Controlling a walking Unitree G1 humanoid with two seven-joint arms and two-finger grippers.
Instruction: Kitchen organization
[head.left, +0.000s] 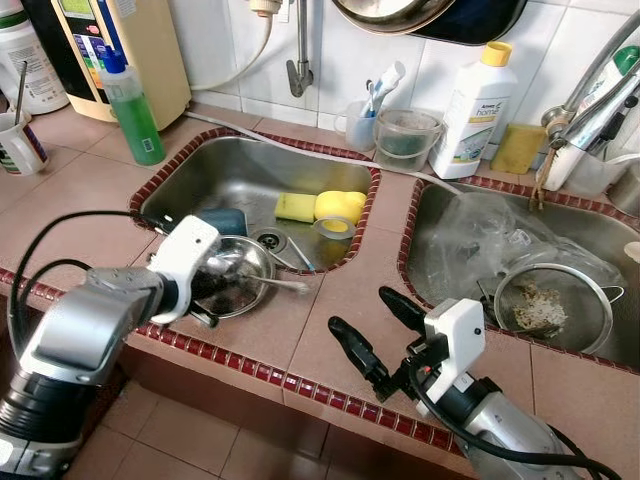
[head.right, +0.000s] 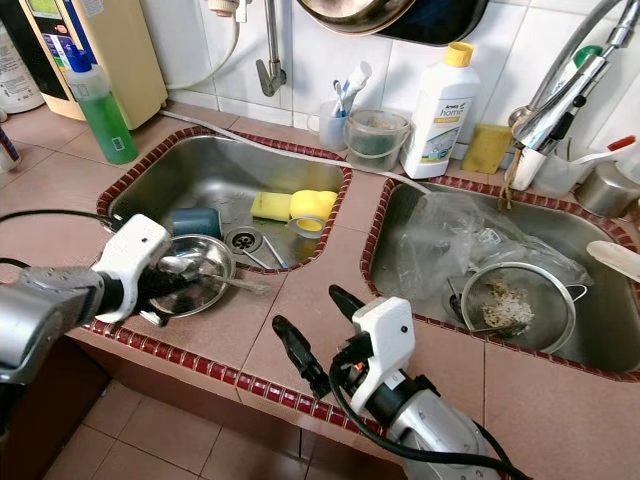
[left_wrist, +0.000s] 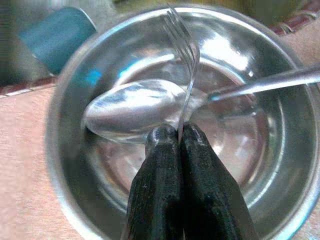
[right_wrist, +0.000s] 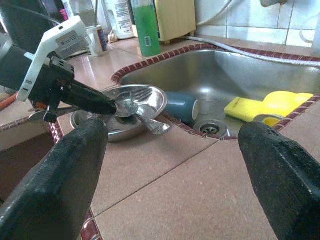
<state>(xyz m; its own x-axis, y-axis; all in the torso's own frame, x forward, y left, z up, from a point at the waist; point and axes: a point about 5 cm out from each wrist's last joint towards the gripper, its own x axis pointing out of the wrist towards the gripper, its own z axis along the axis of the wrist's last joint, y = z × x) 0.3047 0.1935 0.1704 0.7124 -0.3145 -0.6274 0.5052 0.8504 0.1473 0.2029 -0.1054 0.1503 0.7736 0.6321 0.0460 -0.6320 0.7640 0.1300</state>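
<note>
Our left gripper (left_wrist: 177, 137) is pinched tight on the thin shank of a fork (left_wrist: 184, 55), tines pointing away from us, inside the steel bowl (left_wrist: 70, 165). A spoon (left_wrist: 132, 107) lies across the bowl's floor just under the fork, its handle running out over the rim. Our right gripper (head.left: 375, 335) hovers over the tiled counter (head.left: 345, 290) between the two sinks, fingers spread wide and holding nothing.

We judge the main risk to be the grip itself: the fork is held edge-on between the pads, so it could swivel or slip as we lift. The tines could also catch the spoon and drag it, or tip the bowl, which sits at the rim of the left sink (head.left: 215, 165) and partly overhangs the basin.

Room is tight around the bowl: a blue cup (head.left: 222, 220) lies right behind it, and the counter's front edge is close by. The bare tile between the sinks offers the best open space. The right sink (head.left: 430, 205) is cluttered with a strainer (head.left: 550, 300) and clear plastic.
</note>
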